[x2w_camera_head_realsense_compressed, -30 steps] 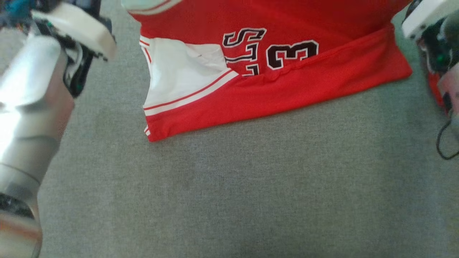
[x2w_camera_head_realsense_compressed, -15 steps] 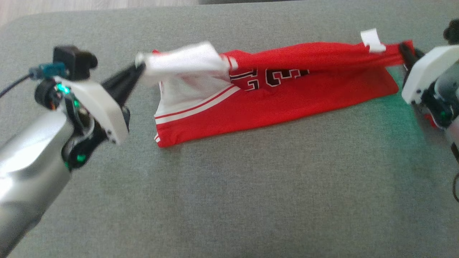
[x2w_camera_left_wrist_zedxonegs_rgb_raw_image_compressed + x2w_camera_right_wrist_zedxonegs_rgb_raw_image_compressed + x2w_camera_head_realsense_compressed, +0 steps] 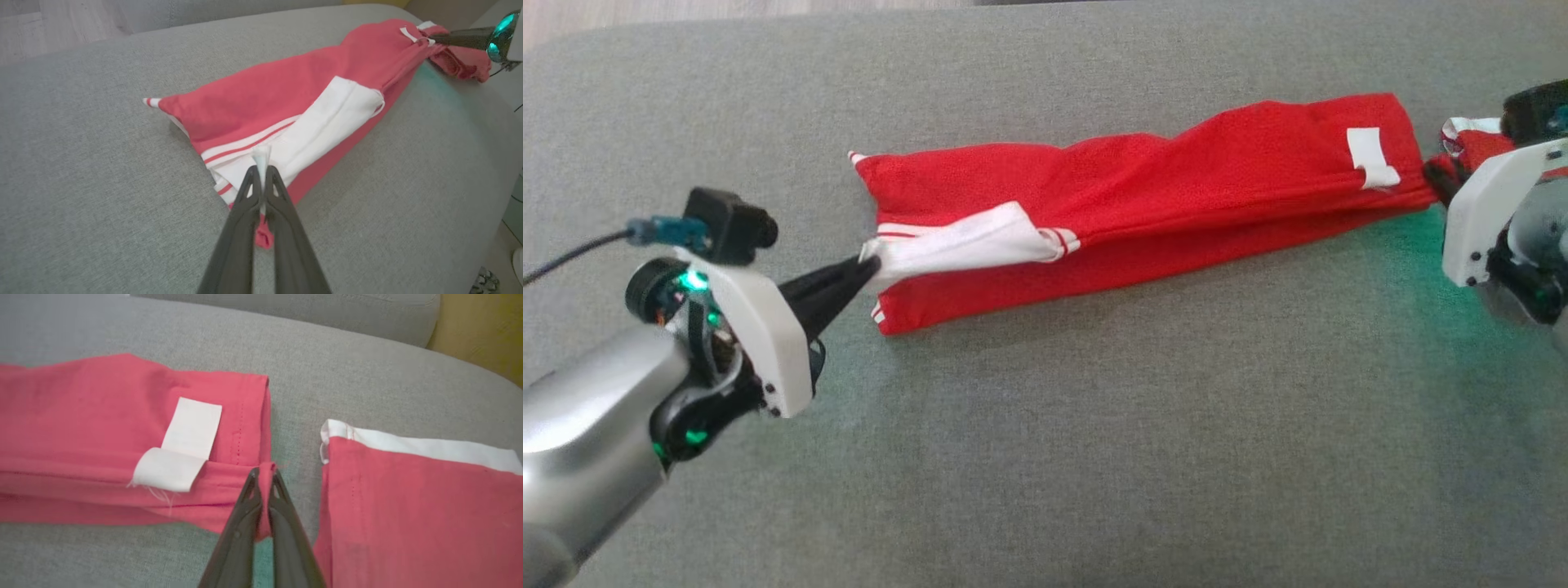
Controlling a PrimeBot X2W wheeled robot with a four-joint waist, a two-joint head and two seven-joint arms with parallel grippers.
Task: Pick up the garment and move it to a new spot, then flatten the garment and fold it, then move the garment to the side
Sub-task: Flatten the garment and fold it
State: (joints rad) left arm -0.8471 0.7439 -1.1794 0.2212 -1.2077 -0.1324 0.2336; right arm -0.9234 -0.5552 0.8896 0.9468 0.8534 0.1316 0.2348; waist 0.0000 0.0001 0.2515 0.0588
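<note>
Red garment point(image 3: 1176, 171) sits clamped between left gripper point(image 3: 872, 266) and right gripper point(image 3: 264, 472) (right wrist view: another red cloth point(image 3: 408, 506)).

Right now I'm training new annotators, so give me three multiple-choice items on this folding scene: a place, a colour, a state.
1. Where on the garment is the white label?
A. at the end held by the right end effector
B. in the middle
C. at the striped end
2. What is the garment's main colour?
A. blue
B. red
C. green
3. What is the left end effector doing?
A. hanging open
B. shut on nothing
C. shut on the garment's white-striped edge
Key: 1 A, the label lies beside the pinched red hem; 2 B, red cloth with white trim; 3 C, its tips pinch white cloth.
</note>
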